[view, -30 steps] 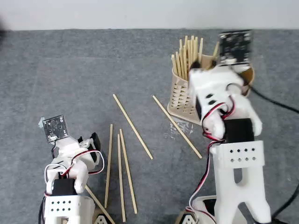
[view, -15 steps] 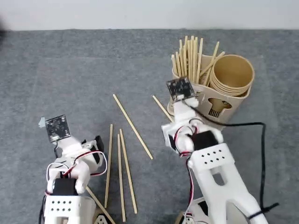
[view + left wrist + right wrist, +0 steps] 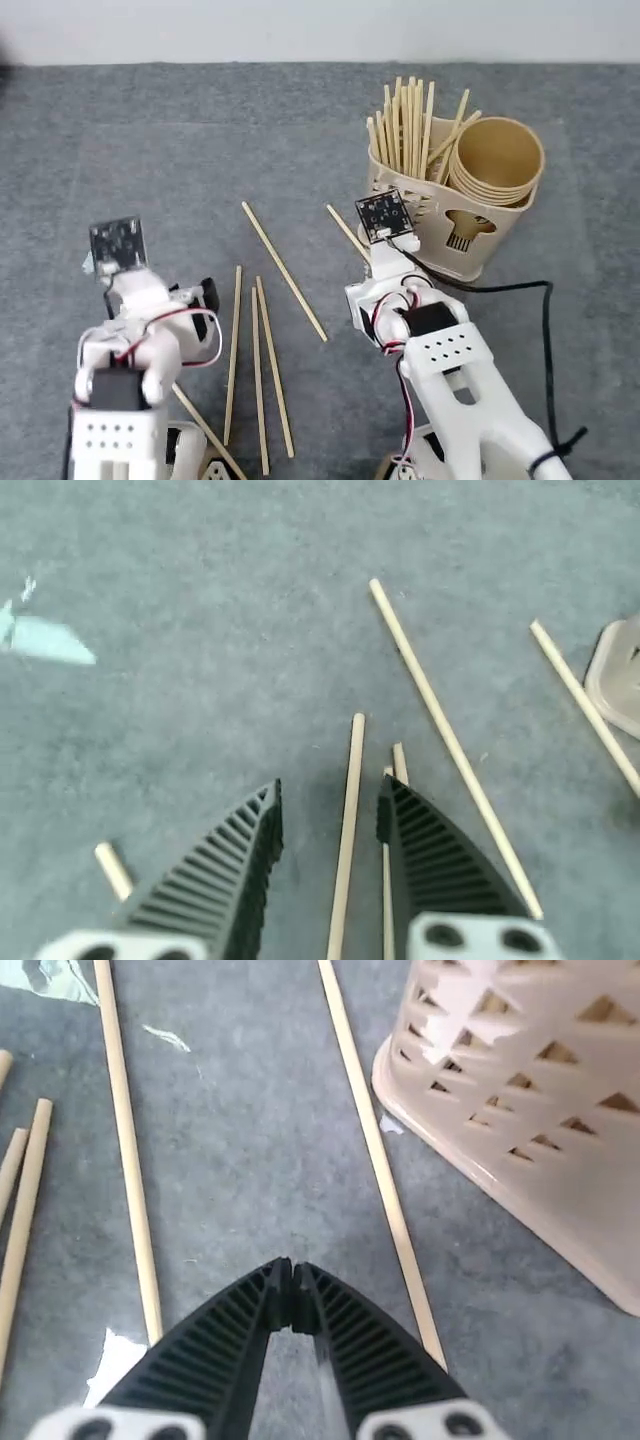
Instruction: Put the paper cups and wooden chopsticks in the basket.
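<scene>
The stacked tan paper cups (image 3: 498,158) and many wooden chopsticks (image 3: 405,125) stand in the beige plastic basket (image 3: 470,235). Several loose chopsticks (image 3: 283,270) are left on the grey counter (image 3: 200,150). The left gripper (image 3: 330,788) is spread apart above one of them, and the right gripper (image 3: 291,1270), beside the basket, is pressed together and empty.

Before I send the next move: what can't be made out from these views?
- High view: the right arm covers the near end of the slanted chopstick by the basket.
- High view: the paper cups nest too tightly to count.
- Left wrist view: the centre chopstick, seen between the left gripper's fingers, runs off the picture's edge.
</scene>
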### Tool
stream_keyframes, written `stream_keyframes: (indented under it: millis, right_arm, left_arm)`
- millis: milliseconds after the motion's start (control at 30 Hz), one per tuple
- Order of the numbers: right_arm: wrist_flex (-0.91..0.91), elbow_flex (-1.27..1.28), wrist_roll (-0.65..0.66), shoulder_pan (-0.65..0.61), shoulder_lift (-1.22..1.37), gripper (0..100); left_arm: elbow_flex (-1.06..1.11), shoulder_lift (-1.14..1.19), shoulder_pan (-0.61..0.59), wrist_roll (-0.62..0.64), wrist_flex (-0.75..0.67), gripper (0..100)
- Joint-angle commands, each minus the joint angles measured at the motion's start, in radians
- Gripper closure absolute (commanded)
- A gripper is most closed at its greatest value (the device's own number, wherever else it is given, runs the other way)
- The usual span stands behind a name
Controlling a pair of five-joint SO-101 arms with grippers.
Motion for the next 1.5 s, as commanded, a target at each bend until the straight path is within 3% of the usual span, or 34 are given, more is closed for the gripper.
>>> stream_keyframes:
  millis: [0,267,533,767,1067,1133,1233,1467]
  right_arm:
    - [-0.024,-0.005,-0.012,-0.002,-0.008,99.0]
    - [-0.024,-0.005,-0.012,-0.002,-0.002,99.0]
    - [-0.022,-0.005,-0.012,-0.002,-0.004,99.0]
    - [-0.019,-0.005,-0.012,-0.002,-0.004,99.0]
    - [-0.015,-0.005,-0.012,-0.002,-0.005,99.0]
    - [-0.015,-0.005,-0.012,-0.002,-0.007,99.0]
    - [-0.015,-0.005,-0.012,-0.002,-0.007,99.0]
    - [-0.013,-0.003,-0.012,-0.002,-0.005,99.0]
  left_arm:
    - [-0.209,0.269,0.006,-0.009,0.092,85]
    - [-0.437,0.787,0.006,-0.012,0.126,85]
    - [-0.575,1.114,0.020,-0.012,0.126,85]
    - [-0.622,1.249,0.130,-0.009,0.118,85]
    - [-0.636,1.447,0.138,-0.008,-0.005,85]
    - [-0.670,1.487,0.135,-0.006,0.009,87]
    - [-0.743,1.539,0.137,-0.008,0.052,99]
    - [-0.852,1.551,0.153,-0.008,0.189,99]
